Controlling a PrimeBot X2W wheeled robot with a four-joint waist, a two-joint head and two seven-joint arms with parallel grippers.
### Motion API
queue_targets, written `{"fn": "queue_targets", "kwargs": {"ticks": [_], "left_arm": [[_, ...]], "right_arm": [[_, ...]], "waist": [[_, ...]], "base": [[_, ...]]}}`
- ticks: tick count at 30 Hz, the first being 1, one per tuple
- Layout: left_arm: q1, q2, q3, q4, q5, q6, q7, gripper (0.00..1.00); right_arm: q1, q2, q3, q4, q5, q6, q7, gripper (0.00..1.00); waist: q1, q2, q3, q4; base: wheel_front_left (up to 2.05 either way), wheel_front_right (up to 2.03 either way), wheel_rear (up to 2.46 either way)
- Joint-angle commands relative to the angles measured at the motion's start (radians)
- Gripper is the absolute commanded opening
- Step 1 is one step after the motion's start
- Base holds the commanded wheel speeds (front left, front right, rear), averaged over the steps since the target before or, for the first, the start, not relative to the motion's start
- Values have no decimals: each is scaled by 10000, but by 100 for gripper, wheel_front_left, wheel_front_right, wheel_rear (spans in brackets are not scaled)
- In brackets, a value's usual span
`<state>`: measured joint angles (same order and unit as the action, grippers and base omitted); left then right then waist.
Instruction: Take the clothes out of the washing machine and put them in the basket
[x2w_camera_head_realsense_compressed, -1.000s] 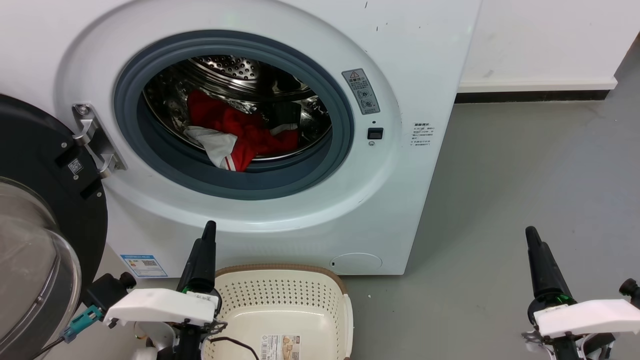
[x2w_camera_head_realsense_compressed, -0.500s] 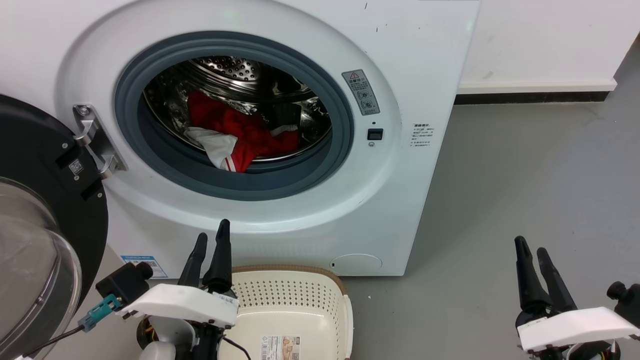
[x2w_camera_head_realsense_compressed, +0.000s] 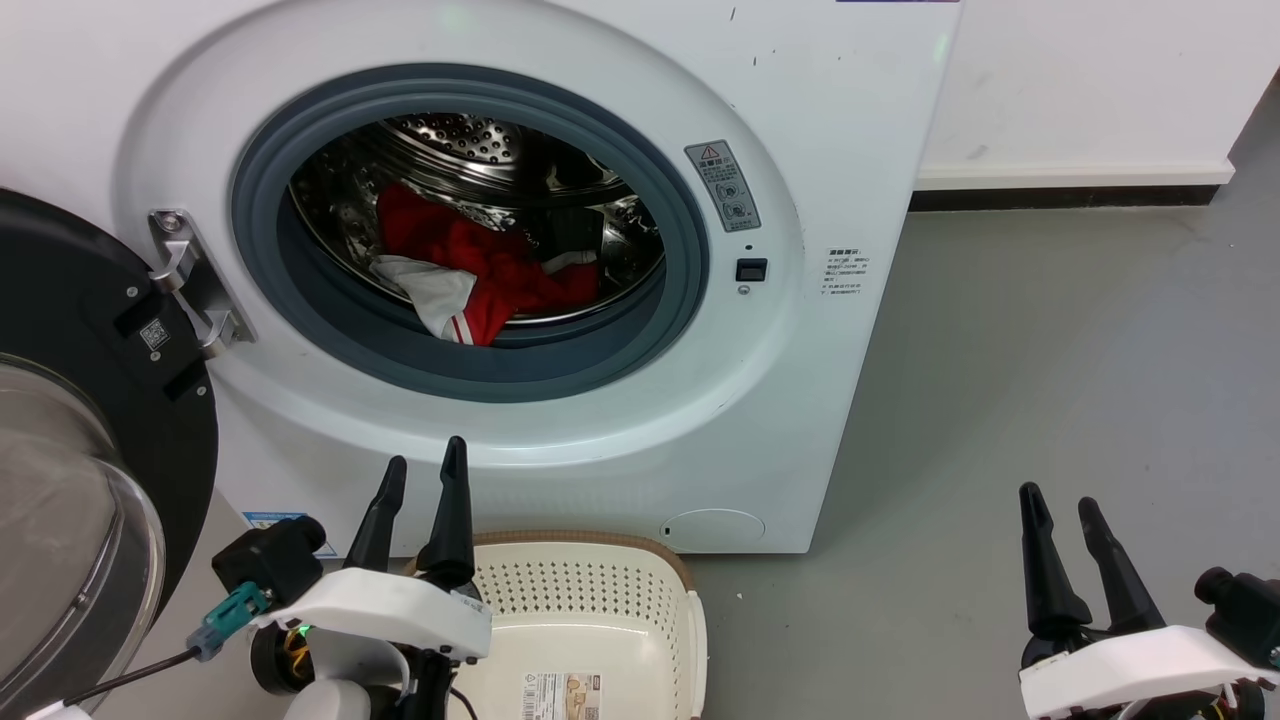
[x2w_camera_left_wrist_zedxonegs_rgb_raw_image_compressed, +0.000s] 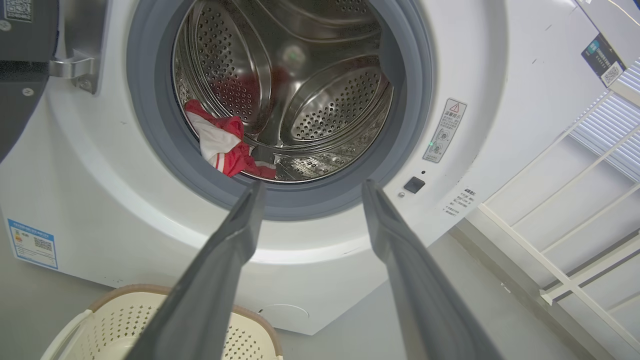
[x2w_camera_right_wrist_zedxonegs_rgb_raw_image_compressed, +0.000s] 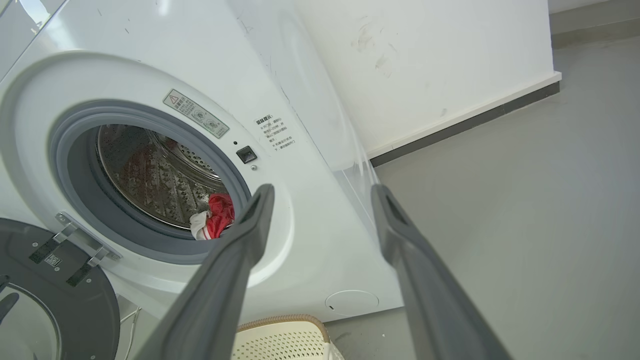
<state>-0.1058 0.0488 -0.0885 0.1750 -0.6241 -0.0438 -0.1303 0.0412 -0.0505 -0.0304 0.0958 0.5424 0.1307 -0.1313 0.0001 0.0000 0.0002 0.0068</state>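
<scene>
One red-and-white garment (x2w_camera_head_realsense_compressed: 470, 270) lies in the washer (x2w_camera_head_realsense_compressed: 820, 100) drum. One basket (x2w_camera_head_realsense_compressed: 590, 600) stands on the floor below the porthole. The left gripper (x2w_camera_head_realsense_compressed: 427, 452) and the right gripper (x2w_camera_head_realsense_compressed: 1057, 495) both gape, holding nothing. The text on the red-triangle sticker (x2w_camera_head_realsense_compressed: 722, 185) is too small to read.

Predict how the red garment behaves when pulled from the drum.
Likely floppy: the red garment lies crumpled in folds on the drum floor, so it should drape from a pinch. Its front fold rests by the grey seal, so it may drag there.
</scene>
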Motion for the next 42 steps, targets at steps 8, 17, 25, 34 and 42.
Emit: {"fn": "queue_targets", "kwargs": {"ticks": [8, 17, 25, 34, 42], "left_arm": [[-147, 22, -100, -11, 1359, 82, -285, 100], [-110, 49, -134, 62, 2401, 161, -519, 100], [-102, 60, -307, 111, 3270, 171, -700, 100], [-39, 68, -564, 200, 4146, 278, -881, 100], [70, 41, -908, 372, 4682, 459, -1045, 100]], "right_arm": [[61, -2, -41, -98, -1148, 0, -255, 100], [156, -1, -28, -146, -2088, 0, -371, 100], [223, 0, -17, -236, -2808, 0, -470, 100], [324, 2, -4, -286, -3577, -1, -572, 100], [405, 4, 6, -301, -4188, -1, -691, 100]], "waist": [[-1, 0, 18, 31], [-1, 0, 29, 42], [-1, 0, 36, 85], [-1, 0, 31, 91], [-1, 0, 6, 96]], "base": [[0, 0, 0], [0, 0, 0], [0, 0, 0], [0, 0, 0], [0, 0, 0]]}}
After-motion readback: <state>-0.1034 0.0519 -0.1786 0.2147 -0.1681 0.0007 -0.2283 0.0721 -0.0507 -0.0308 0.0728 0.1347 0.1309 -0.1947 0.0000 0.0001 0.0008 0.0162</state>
